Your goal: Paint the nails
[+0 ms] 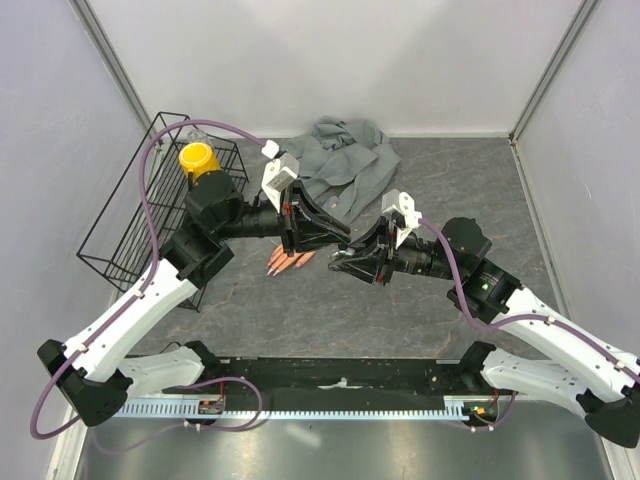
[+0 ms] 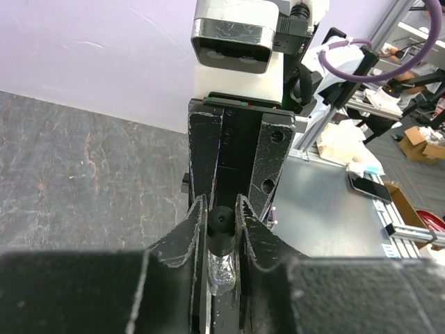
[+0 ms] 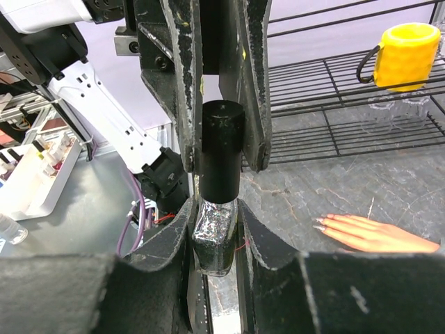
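Note:
A glittery silver nail polish bottle (image 3: 217, 240) with a tall black cap (image 3: 220, 149) is held between both grippers above the table. My right gripper (image 3: 217, 216) is shut on the glass body. My left gripper (image 2: 221, 216) is shut on the cap (image 2: 221, 224). In the top view the left gripper (image 1: 335, 238) and right gripper (image 1: 342, 262) meet tip to tip. The peach mannequin hand (image 3: 379, 236) lies flat on the table, its pale nails (image 3: 320, 221) pointing towards the near edge. Its fingers (image 1: 288, 263) show under the left gripper, and the grey sleeve (image 1: 345, 165) lies behind.
A black wire rack (image 1: 125, 225) stands at the left with a yellow cup (image 1: 197, 160) in it, which also shows in the right wrist view (image 3: 407, 49). Pale walls close the sides and back. The arms' bases line the near edge.

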Robot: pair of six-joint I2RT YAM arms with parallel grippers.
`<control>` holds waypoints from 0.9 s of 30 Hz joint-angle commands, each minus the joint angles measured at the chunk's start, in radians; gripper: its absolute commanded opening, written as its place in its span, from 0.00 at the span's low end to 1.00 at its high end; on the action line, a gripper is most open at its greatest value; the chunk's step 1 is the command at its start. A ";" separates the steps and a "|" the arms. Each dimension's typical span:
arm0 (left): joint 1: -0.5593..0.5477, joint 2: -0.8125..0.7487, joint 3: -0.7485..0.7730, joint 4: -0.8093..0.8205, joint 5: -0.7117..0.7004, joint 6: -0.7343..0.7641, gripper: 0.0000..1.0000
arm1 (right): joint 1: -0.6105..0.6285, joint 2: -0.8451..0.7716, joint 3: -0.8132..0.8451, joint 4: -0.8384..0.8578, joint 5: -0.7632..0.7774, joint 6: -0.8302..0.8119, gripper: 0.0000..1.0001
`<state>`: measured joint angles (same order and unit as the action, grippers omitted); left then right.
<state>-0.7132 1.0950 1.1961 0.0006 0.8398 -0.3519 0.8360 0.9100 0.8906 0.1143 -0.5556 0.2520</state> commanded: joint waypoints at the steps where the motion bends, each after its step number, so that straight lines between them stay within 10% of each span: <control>1: 0.004 0.022 -0.012 -0.128 -0.001 -0.022 0.02 | -0.005 -0.034 0.067 0.259 0.007 0.013 0.00; 10: 0.004 0.040 0.045 -0.192 0.007 0.005 0.06 | -0.005 -0.022 0.073 0.255 -0.020 0.013 0.00; 27: 0.012 -0.035 0.247 -0.321 -0.171 0.068 0.92 | -0.005 0.026 0.085 0.059 -0.067 -0.074 0.00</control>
<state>-0.7074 1.1053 1.3750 -0.2703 0.7219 -0.3286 0.8288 0.9409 0.9283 0.1986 -0.6239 0.2333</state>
